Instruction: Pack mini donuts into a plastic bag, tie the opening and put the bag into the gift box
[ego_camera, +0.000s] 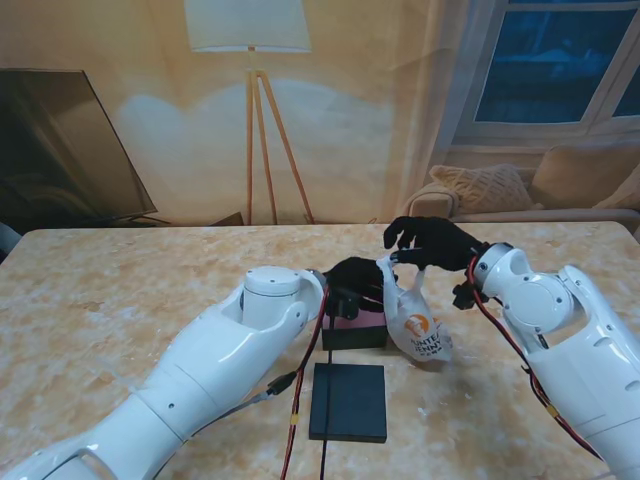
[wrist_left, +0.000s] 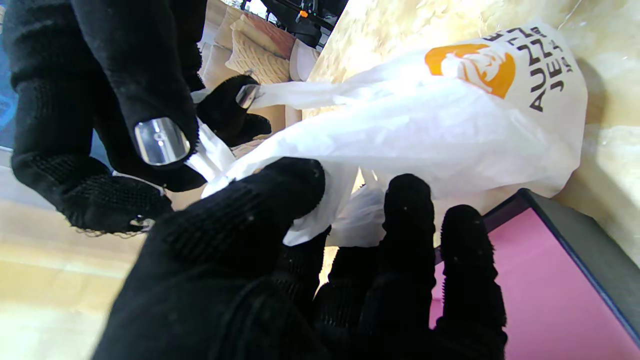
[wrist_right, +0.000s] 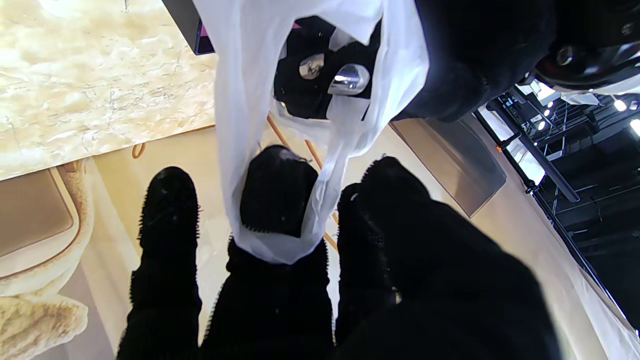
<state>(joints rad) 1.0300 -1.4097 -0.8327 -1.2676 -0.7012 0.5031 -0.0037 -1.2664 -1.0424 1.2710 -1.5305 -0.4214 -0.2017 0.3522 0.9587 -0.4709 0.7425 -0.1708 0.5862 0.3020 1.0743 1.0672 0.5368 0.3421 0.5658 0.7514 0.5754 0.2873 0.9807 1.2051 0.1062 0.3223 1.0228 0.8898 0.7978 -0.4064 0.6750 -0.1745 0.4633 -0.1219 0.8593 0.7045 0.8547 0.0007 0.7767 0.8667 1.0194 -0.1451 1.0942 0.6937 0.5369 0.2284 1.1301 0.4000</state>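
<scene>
Stand view, left to right: left hand (ego_camera: 352, 278) sits over the pink-lined gift box (ego_camera: 354, 330), fingers pinched on one strip of the plastic bag (ego_camera: 418, 325) opening. Bag rests on the table (ego_camera: 120, 300) just right of the box, touching or nearly touching its side, logo facing me. Right hand (ego_camera: 430, 243) is raised above the bag, pulling the other handle up; right wrist view shows that handle looped round one finger (wrist_right: 277, 197), the rest loosely curled. Dark lid (ego_camera: 348, 402) lies flat, nearer to me than the box.

Step, judged: tying the opening; no knot visible yet. Donuts not visible, presumably inside the bag. Next move likely calls for crossing the two handles and pulling tight without dragging the bag off the table, then lifting it left into the box.

Pose: left arm low, wrist bent down; right arm reaching in from the right, palm down.
</scene>
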